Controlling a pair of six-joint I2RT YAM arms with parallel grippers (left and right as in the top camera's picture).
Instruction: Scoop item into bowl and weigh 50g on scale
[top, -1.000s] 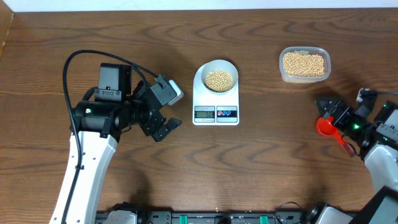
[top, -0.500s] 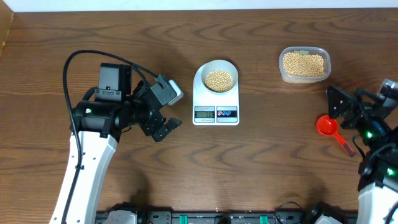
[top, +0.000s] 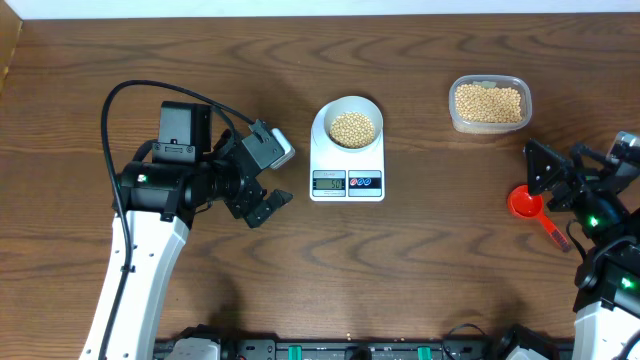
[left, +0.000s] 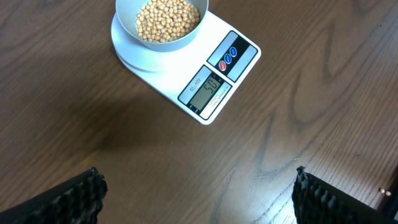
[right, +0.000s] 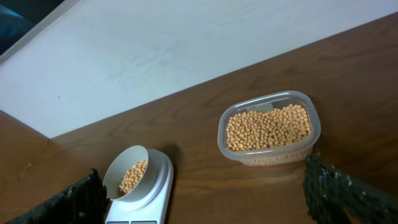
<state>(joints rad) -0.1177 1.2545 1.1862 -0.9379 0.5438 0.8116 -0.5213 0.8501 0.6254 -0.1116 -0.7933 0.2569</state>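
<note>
Tabletop scene, late in a weighing task. At the left we saw the left gripper (left: 198, 180), its fingers spread wide and holding nothing, hovering above bare table (top: 420, 270) just left of the scale (top: 347, 182). The scale sat at the centre with its display lit. We could see digits, but they were too small for us to read with confidence. On its platform stood the bowl (left: 165, 45), upright and holding a shallow heap of beans (top: 353, 128).

To the right, well apart from the scale, was a clear tub (top: 452, 105), over half full of the same beans. Below the tub a red scoop (top: 525, 204) lay on the table, empty, with no finger on it. At the far right the right gripper (right: 202, 171) was also spread wide and empty, raised near the scoop.

We judged the scooping done. Only confirming the reading, and perhaps adding or removing a few beans, seemed left.
</note>
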